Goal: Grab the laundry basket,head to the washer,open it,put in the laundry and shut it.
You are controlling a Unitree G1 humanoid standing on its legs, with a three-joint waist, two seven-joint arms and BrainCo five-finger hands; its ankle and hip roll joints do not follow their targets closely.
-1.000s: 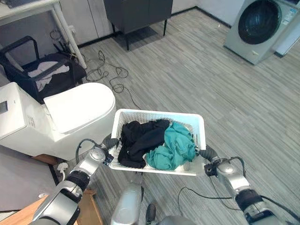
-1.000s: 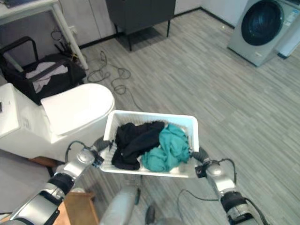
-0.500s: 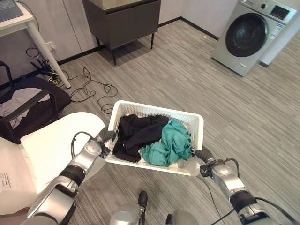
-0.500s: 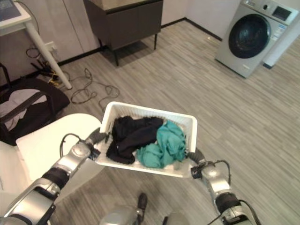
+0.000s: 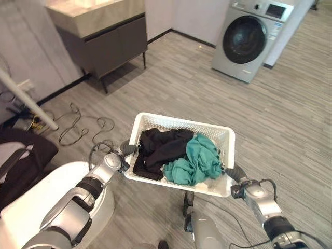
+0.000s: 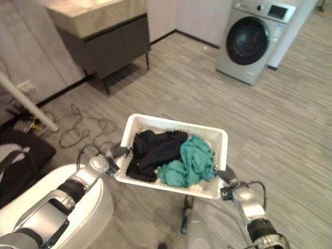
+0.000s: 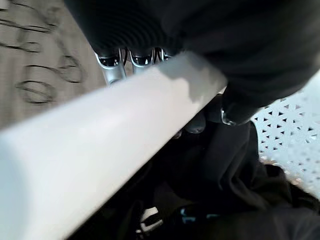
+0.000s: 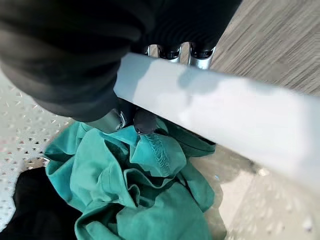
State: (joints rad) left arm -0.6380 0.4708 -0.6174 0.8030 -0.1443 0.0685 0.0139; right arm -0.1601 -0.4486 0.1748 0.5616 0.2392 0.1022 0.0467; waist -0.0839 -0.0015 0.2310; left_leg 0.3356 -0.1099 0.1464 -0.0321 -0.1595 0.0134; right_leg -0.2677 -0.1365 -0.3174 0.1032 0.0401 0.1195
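White plastic laundry basket (image 5: 218, 136), perforated walls, is held off the floor at the centre of the left eye view, one short end in each hand. The left hand (image 5: 126, 150) sits at the basket's left rim, centre-left of the frame; its own wrist view shows the fingers (image 7: 114, 68) on the outside of the rim and the thumb (image 7: 231, 111) hooked over it on the inside, so the hand is clasped on the rim. The right hand (image 5: 232, 174) meets the right rim at the lower right of centre; in its wrist view the fingers (image 8: 201, 56) lie outside the rim and the thumb (image 8: 144, 121) presses inside, likewise clamped on the rim.

Contents: a black garment (image 5: 158, 149) fills the left half of the basket, and a teal garment (image 5: 194, 161) is bunched in the right half, the two touching in the middle. Both lie below the level of the rim.

Washer (image 5: 245, 35) stands at the upper right of the frame, against the wall, round door closed, well apart from the basket. A dark cabinet (image 5: 104, 44) with a pale top stands at the upper left. Loose cables (image 5: 78, 124) lie on the grey wood-grain floor (image 5: 290, 119) left of centre. A white rounded object (image 5: 31, 207) occupies the lower left corner, with a dark chair (image 5: 18, 158) beside it at the left edge.
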